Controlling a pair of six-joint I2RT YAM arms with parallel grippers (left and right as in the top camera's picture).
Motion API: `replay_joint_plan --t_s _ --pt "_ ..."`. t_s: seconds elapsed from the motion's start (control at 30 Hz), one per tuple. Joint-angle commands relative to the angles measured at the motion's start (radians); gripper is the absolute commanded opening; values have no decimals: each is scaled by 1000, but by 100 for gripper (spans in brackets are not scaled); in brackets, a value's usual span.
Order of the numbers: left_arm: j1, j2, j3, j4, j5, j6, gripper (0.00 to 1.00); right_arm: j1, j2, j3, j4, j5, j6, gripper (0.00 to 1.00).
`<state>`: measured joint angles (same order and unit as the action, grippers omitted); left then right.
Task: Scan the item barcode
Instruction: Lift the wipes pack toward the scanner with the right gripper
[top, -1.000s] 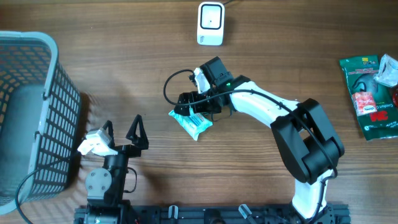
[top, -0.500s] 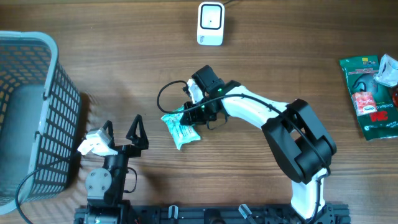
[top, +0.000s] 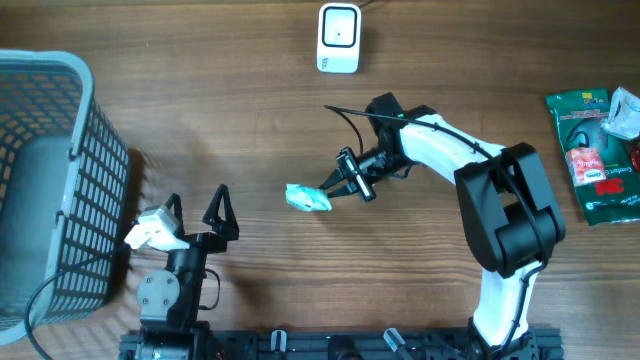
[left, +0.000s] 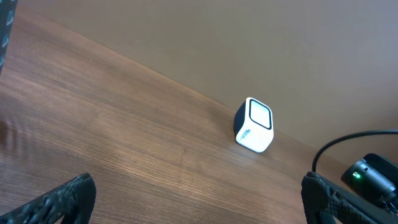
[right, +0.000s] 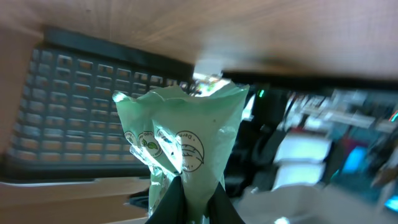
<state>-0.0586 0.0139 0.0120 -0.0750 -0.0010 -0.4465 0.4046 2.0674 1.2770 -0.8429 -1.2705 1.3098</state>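
- Overhead: your R gripper is pinched shut on one end of a small green-and-white packet. The rest of the packet sticks out to the left of the fingers, roughly mid-table. Can't tell from above whether it's lifted or touching the wood.
- Overhead: the scanner, white w/ a dark window, stands at the far edge of the table, well apart from the packet.
- Overhead: the R arm reaches in from the right side. Your L gripper sits near the front edge, fingers spread wide w/ nothing btwn them, just beside a grey mesh basket on the left.
- Overhead: green snack bags lie at the far right edge, well away from both arms.
- L wrist: the two fingertips show in the bottom corners, far apart, w/ only bare wood table btwn them. The scanner stands up ahead near the back edge. A black cable and a dark part w/ a green light sit lower right.
- R wrist: the packet fills the centre, pale green w/ round leaf logos and a crimped top edge. The dark fingers clamp its bottom edge. Basket mesh shows behind on the left; the rest of the bkgd is blurred.
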Motion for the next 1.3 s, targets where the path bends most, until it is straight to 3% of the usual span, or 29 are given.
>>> replay_joint_plan --t_s 0.0,0.13,0.23,0.33,0.43,0.63,0.8,0.97,1.13,1.27 --pt "5 -5 -6 0 12 16 100 -2 20 15 -14 -154 238 4" --pt "5 -5 -6 0 12 16 100 -2 20 15 -15 -283 265 4" --pt "5 -5 -6 0 12 16 100 -13 20 14 35 -343 112 4" --pt "5 -5 -6 0 12 16 100 -26 20 14 56 -340 90 4" --pt "5 -5 -6 0 12 16 100 -26 20 13 -47 -352 269 4" --pt "5 -5 -6 0 12 16 100 -37 20 12 -51 -271 762 5" --pt "5 -5 -6 0 12 16 100 -66 26 6 -347 -271 758 5" --pt "5 -5 -6 0 12 16 100 -113 31 6 -557 -106 757 5" --pt "5 -5 -6 0 12 16 100 -146 35 6 -571 -14 740 5" --pt "5 -5 -6 0 12 16 100 -156 35 6 -531 -6 415 5"
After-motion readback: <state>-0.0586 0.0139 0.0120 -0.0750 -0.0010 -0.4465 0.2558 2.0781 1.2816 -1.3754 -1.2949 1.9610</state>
